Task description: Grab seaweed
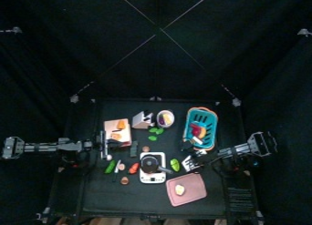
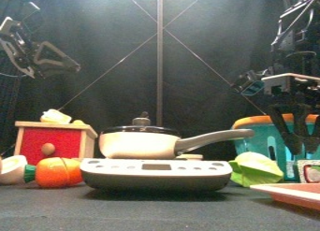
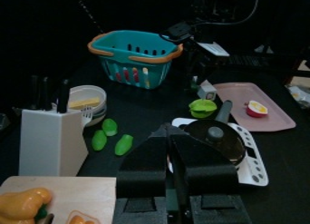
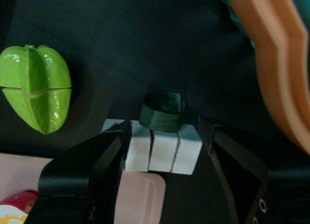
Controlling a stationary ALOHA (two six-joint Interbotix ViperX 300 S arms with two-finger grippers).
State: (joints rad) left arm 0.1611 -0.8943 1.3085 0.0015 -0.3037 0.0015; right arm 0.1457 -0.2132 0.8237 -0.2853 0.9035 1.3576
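Between my right pincer's (image 4: 164,150) two spread black jaws I count three small white rice blocks side by side, with one dark green curled strip of seaweed (image 4: 162,112) touching their far edge, just beyond my fingertips, on the black table. One glossy green star fruit (image 4: 39,85) lies off to one side, and one orange basket rim (image 4: 273,55) is cut off at the other. My left pincer (image 3: 169,160) hangs away; its jaws look nearly pressed together, gripping nothing.
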